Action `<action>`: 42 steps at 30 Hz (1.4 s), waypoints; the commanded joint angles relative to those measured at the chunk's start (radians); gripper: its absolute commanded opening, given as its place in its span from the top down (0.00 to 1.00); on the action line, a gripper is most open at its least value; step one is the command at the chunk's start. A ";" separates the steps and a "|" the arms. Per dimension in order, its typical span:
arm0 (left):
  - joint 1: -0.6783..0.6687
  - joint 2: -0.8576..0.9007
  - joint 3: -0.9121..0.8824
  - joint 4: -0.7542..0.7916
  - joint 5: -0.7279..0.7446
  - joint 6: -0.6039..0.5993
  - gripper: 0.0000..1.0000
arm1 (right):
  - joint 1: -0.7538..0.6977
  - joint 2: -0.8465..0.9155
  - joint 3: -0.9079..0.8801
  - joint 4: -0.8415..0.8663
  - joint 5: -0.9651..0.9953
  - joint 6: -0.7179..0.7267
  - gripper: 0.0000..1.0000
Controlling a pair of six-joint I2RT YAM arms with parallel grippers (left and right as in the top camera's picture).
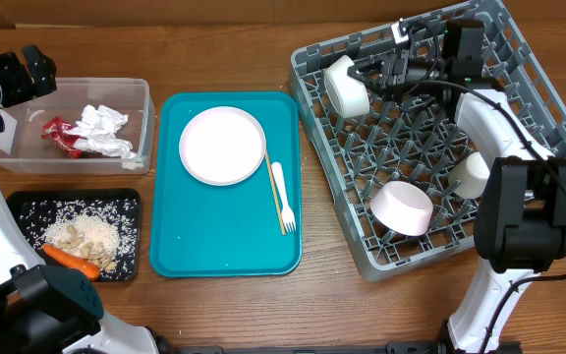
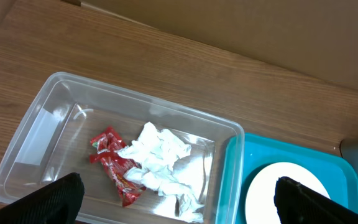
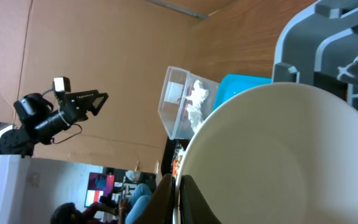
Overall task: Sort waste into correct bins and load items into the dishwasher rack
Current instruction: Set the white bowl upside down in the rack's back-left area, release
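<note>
My right gripper (image 1: pixel 376 77) (image 3: pixel 178 202) is shut on the rim of a white bowl (image 1: pixel 345 87) (image 3: pixel 278 155), which stands on edge at the far left of the grey dishwasher rack (image 1: pixel 548 88). A pale pink bowl (image 1: pixel 403 208) and a small white cup (image 1: pixel 470 174) also sit in the rack. My left gripper (image 1: pixel 29 79) (image 2: pixel 179 202) hangs open and empty over the clear tub (image 1: pixel 136 93) (image 2: pixel 61 87), which holds a red wrapper (image 2: pixel 114 165) and crumpled napkins (image 2: pixel 157 155). The black tray (image 1: pixel 18 202) holds rice and crumbs (image 1: pixel 86 231) and a carrot (image 1: pixel 70 259).
Between the bins and the rack lies a teal tray (image 1: pixel 224 251) carrying a white plate (image 1: pixel 222 146), a white fork (image 1: pixel 281 189) and a wooden stick (image 1: pixel 273 182). The right arm's white base stands at the table's front right.
</note>
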State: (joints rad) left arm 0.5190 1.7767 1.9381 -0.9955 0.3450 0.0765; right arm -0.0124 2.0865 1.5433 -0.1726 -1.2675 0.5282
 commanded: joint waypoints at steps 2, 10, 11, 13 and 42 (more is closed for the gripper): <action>-0.002 -0.008 0.010 0.005 0.011 -0.013 0.00 | -0.003 0.001 -0.026 0.017 0.020 0.019 0.96; -0.002 -0.008 0.010 0.004 0.011 -0.013 0.00 | -0.018 0.001 -0.119 0.107 0.102 0.053 0.96; -0.002 -0.008 0.010 0.004 0.011 -0.013 0.00 | -0.025 0.001 -0.119 0.114 0.098 0.053 0.96; -0.002 -0.008 0.010 0.004 0.011 -0.013 0.00 | -0.042 0.001 -0.119 0.120 0.081 0.053 0.96; -0.002 -0.008 0.010 0.004 0.011 -0.013 0.00 | -0.174 0.001 -0.122 0.001 0.081 -0.034 0.62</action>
State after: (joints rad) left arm 0.5190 1.7767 1.9381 -0.9955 0.3450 0.0765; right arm -0.1677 2.0769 1.4342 -0.1646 -1.2076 0.5400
